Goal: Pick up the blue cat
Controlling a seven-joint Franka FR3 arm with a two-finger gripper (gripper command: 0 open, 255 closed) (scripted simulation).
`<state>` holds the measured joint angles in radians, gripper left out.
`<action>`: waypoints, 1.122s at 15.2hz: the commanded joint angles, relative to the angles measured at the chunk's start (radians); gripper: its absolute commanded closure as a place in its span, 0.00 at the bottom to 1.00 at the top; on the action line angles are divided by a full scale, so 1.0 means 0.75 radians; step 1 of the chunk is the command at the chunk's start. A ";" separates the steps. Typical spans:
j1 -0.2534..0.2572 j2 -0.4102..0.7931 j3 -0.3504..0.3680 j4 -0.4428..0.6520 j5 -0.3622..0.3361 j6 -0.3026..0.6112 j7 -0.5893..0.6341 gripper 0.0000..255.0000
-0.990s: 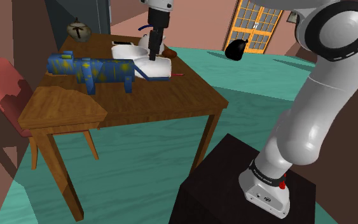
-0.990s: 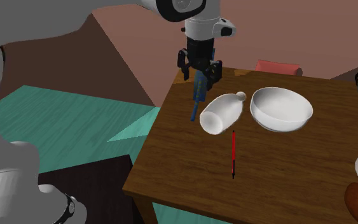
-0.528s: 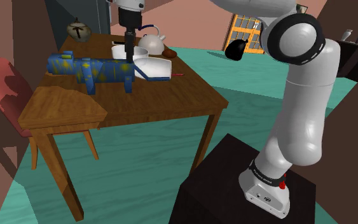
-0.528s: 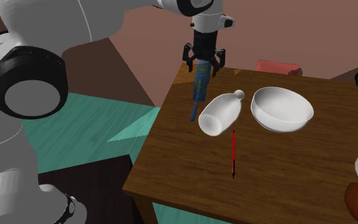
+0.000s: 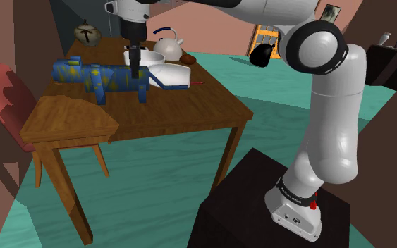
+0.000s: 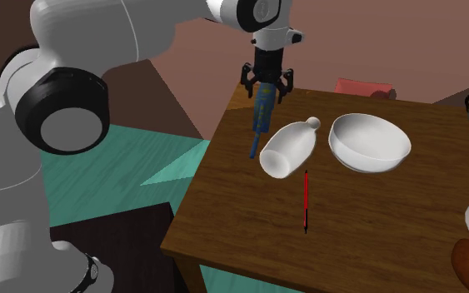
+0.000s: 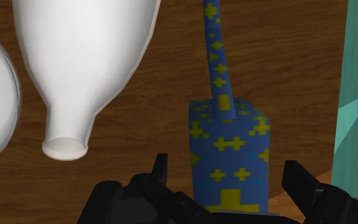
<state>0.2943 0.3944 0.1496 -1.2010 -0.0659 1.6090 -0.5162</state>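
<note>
The blue cat (image 5: 105, 76) with yellow marks stands on the wooden table (image 5: 190, 116), its head toward the shoulder view's left. The second exterior view shows the cat (image 6: 262, 110) end-on near the table's far corner, tail pointing at the camera. My gripper (image 5: 133, 68) hangs right over the cat's rear end. In the wrist view the gripper (image 7: 228, 177) is open and straddles the cat's body (image 7: 229, 153). Neither black finger touches it, and the tail (image 7: 217, 57) stretches away from the gripper.
A white bottle (image 6: 289, 148) lies on its side beside the cat's tail, with a white bowl (image 6: 369, 141) past it. A red pen (image 6: 306, 200) lies mid-table. A teapot (image 5: 167, 46) and a round pot (image 5: 85, 32) stand farther back. A low wooden stand (image 5: 66, 120) and a red chair (image 5: 3, 95) flank the table.
My gripper has moved toward the shoulder view's left, is above the cat's rear, and has come lower. The fingers stay open. Nothing on the table moved.
</note>
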 commanded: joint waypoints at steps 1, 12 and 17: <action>-0.003 -0.017 0.000 -0.074 0.002 0.058 0.001 0.00; -0.002 -0.018 0.001 -0.076 0.002 0.058 0.003 1.00; 0.003 0.006 0.001 0.033 -0.001 -0.027 0.001 1.00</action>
<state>0.2948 0.3935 0.1501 -1.1962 -0.0657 1.6030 -0.5165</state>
